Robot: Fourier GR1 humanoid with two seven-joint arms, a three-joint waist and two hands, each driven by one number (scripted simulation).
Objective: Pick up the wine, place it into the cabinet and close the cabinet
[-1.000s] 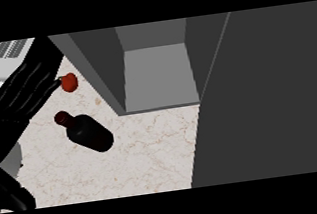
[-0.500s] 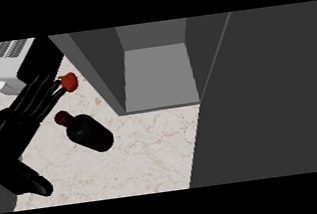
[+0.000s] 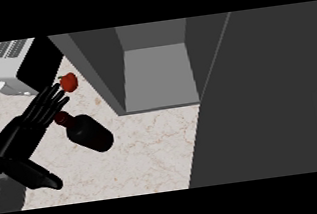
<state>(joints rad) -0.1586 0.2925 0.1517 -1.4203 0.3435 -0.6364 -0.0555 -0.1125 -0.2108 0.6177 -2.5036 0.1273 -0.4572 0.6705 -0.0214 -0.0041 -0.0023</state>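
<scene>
wine: dark bottle (image 3: 87, 132) standing upright on the pale marbled table (image 3: 145, 151), in front of the cabinet.
left robot hand (image 3: 33, 123): at the view's left, fingers straight and spread, just beside the bottle's neck, not curled round it.
cabinet: grey cabinet (image 3: 157, 74) open, its door (image 3: 272, 94) swung out at the right.
nearby: small red object (image 3: 68, 81) past the fingertips; white toaster (image 3: 7, 66) at upper left.

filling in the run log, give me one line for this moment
phase: reach | left robot hand: open, beside bottle neck | wine bottle: standing on counter, not held | cabinet: open | right robot hand: not in view
</scene>
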